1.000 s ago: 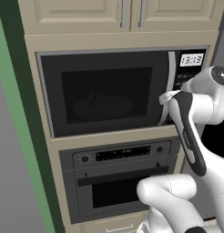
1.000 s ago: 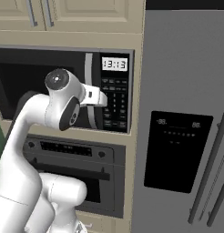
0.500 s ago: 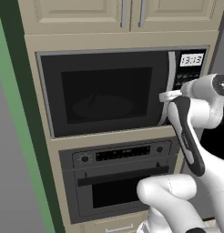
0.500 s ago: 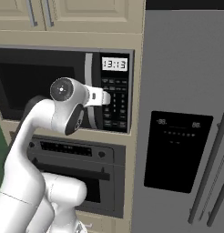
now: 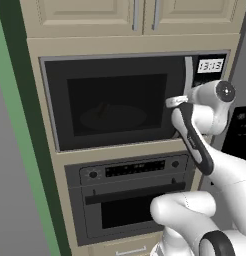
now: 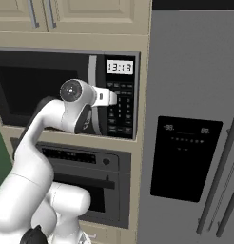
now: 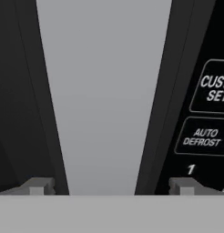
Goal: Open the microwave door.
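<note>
In the hand view the two fingertips (image 7: 37, 185) stand wide apart, one on each side of the silver handle (image 7: 102, 98). They are spread around the bar without pressing it. The handle fills the middle as a broad pale strip, cut off at top and bottom. To its right the black keypad (image 7: 202, 109) is only partly seen, with the words "AUTO DEFROST" and a "1".

From the base views the gripper (image 5: 176, 101) is at the handle (image 5: 188, 75) on the right edge of the microwave door (image 5: 112, 102). The white wrist covers the lower half of the bar, so the contact itself is hard to make out. The door lies flat in the front of the microwave (image 6: 66, 90), closed. In the right base view the arm hides part of the door and part of the keypad (image 6: 121, 107); the clock display (image 6: 119, 66) stays readable.

Below is a smaller oven (image 5: 132, 197) with a horizontal handle, partly behind the robot. Above are beige cabinets (image 5: 135, 15). To the right stands a grey fridge (image 6: 195, 119).
</note>
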{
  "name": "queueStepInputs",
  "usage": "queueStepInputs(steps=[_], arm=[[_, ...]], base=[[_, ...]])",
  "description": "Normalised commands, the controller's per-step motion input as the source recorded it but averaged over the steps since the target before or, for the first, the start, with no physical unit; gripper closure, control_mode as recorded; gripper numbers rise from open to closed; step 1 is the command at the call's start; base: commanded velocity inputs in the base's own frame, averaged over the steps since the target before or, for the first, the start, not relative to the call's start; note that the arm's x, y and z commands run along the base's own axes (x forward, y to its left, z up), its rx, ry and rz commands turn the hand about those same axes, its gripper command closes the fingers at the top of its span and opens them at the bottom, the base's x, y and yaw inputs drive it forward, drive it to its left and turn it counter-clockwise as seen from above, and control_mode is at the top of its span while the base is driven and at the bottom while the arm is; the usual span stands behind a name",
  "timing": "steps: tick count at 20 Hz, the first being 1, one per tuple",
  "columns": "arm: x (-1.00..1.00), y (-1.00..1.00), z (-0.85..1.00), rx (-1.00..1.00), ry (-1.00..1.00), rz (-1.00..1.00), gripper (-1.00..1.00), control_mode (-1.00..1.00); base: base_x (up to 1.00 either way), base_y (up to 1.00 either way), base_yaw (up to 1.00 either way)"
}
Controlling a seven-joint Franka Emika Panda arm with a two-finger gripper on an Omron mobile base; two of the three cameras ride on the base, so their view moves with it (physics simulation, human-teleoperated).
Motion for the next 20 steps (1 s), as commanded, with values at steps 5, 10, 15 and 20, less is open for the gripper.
queueStepInputs(steps=[5, 10, 15, 20], arm=[[0.66, -0.01, -0.43, 0.0, -0.06, 0.0, -1.0, -1.0], [0.72, -0.01, -0.43, 0.0, -0.05, 0.0, 1.0, -1.0], [-0.1, -0.08, -0.07, 0.0, 0.01, 0.05, 1.0, -1.0], [-0.98, -0.37, 0.0, 0.0, 0.08, 0.08, 1.0, -1.0]], base=[[0.0, 0.0, 0.0], [0.0, 0.0, 0.0], [0.0, 0.0, 0.0], [0.0, 0.0, 0.0]])
